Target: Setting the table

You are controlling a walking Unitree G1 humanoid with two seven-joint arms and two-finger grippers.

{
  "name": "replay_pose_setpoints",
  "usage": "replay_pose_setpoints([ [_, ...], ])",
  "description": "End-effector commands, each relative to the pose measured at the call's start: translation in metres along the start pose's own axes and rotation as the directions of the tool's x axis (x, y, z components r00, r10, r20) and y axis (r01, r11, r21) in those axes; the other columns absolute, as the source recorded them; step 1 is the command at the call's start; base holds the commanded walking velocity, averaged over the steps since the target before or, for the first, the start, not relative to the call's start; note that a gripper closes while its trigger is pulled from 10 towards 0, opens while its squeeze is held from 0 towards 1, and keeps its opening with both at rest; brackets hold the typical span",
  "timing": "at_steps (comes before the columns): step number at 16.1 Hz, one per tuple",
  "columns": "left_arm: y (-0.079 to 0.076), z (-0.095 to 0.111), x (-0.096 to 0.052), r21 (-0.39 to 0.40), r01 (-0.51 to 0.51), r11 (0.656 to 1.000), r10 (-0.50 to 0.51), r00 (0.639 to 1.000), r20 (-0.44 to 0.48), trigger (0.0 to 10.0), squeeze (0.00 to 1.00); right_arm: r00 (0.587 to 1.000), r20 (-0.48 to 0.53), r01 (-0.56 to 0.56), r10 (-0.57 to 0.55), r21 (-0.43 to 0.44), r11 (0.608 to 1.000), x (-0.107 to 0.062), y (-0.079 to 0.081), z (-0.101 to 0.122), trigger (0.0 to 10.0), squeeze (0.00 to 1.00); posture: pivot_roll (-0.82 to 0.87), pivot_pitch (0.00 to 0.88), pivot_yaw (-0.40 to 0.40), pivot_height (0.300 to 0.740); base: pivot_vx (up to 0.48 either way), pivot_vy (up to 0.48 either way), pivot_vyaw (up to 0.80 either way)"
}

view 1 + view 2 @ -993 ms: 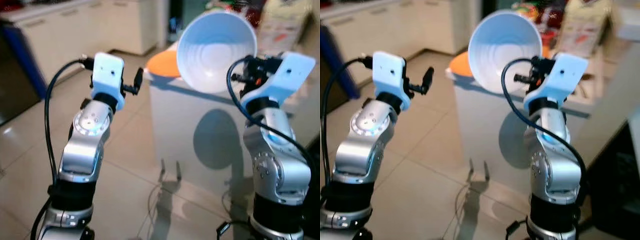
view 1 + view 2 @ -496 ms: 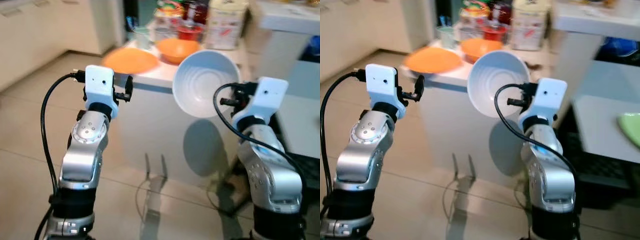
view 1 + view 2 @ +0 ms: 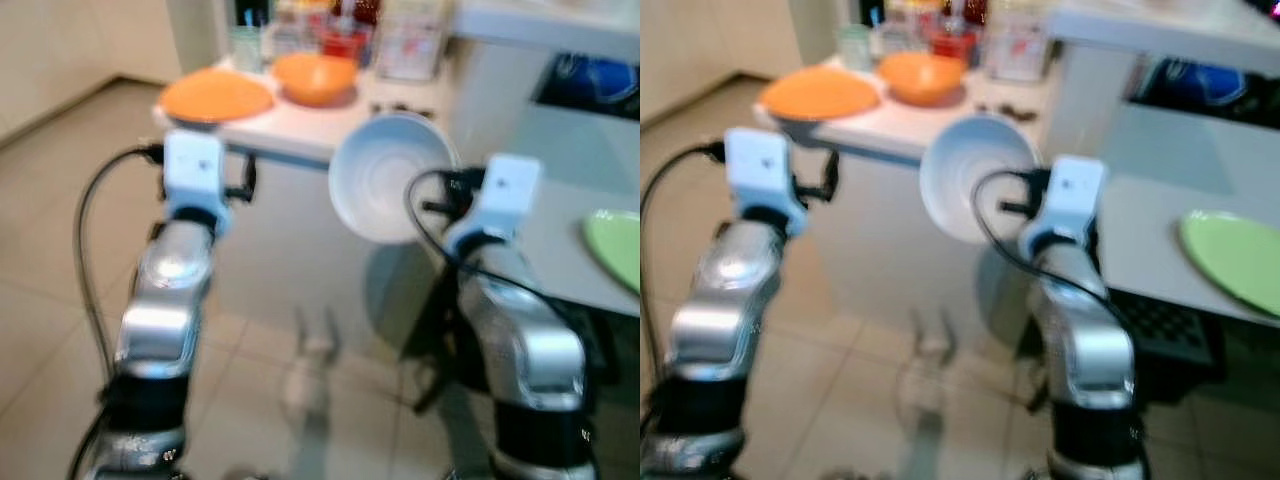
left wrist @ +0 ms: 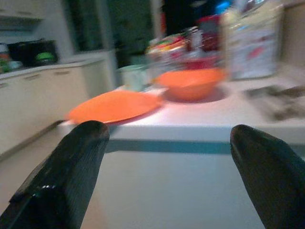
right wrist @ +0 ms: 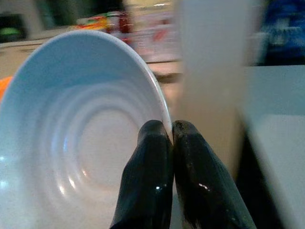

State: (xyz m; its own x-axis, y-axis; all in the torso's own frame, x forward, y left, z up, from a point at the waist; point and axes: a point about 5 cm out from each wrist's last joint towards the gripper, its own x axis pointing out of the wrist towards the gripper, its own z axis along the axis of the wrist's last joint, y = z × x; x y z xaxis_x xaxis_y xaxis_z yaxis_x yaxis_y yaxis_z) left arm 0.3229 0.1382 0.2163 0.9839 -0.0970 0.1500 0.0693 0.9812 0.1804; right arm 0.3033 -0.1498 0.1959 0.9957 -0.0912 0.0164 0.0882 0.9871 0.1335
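The white bowl [image 5: 71,138] is round and deep, with faint concentric ridges stepping down its inner wall to a flat bottom, and it is empty; it is tipped on edge so that its mouth faces back toward the robot. The right gripper [image 5: 170,131] holds it by the rim, its two black fingers [image 5: 147,181] pressed together with the bowl's edge pinched between them at about 3 o'clock on the bowl as the head views show it. In those blurred head views the bowl [image 3: 385,178] hangs in the air in front of the white counter [image 3: 300,135], just below its near edge and up at 11 o'clock from the right arm's wrist. On the counter an orange plate [image 4: 112,105] lies flat near the left corner, and at its 2 o'clock, just beside it, stands an orange bowl [image 4: 190,82] whose inside cannot be seen. Behind these, at 12 o'clock, are a pale green cup [image 4: 133,76] and a blurred cluster of jars and packages [image 4: 224,40] whose contents cannot be made out. Far off at 3 o'clock of the white bowl, a green plate [image 3: 1235,258] lies on a lower grey table [image 3: 1140,240], with nothing visible on it. The left gripper [image 4: 167,181] is raised toward the counter's near edge with its fingers [image 4: 64,179] spread wide apart, gripping nothing.
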Motion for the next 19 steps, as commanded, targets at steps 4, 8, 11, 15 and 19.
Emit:
replay_pose_setpoints([
  [4,-0.002,0.012,0.01,0.021,0.019,1.0,-0.02,0.999,0.045,10.0,0.0,0.993,0.077,0.089,-0.093,0.056,0.994,0.0,-0.014,0.017,10.0,0.0,0.05,0.0,0.012,0.74,0.0,-0.48,0.0],
  [8,-0.012,0.011,0.009,0.058,0.073,0.996,-0.076,0.996,0.05,10.0,0.0,0.989,0.073,0.129,-0.129,0.015,0.992,0.002,-0.021,0.014,10.0,0.0,0.04,0.0,0.022,0.74,0.0,-0.475,0.0],
  [11,-0.013,0.009,0.01,0.055,0.088,0.995,-0.09,0.995,0.044,10.0,0.0,0.987,0.035,0.159,-0.159,0.011,0.987,0.0,-0.025,0.008,10.0,0.0,0.02,0.0,0.045,0.74,0.0,-0.454,0.0],
  [15,-0.014,0.009,0.011,0.057,0.096,0.994,-0.099,0.994,0.047,10.0,0.0,0.986,0.019,0.163,-0.163,-0.011,0.987,0.001,-0.028,0.007,10.0,0.0,0.02,0.0,0.048,0.74,0.0,-0.449,0.0],
  [19,-0.015,0.01,0.014,0.034,0.102,0.994,-0.104,0.992,0.069,10.0,0.0,0.987,0.015,0.162,-0.162,-0.012,0.987,0.003,-0.028,0.009,10.0,0.0,0.01,0.0,0.05,0.74,0.0,-0.337,0.0],
])
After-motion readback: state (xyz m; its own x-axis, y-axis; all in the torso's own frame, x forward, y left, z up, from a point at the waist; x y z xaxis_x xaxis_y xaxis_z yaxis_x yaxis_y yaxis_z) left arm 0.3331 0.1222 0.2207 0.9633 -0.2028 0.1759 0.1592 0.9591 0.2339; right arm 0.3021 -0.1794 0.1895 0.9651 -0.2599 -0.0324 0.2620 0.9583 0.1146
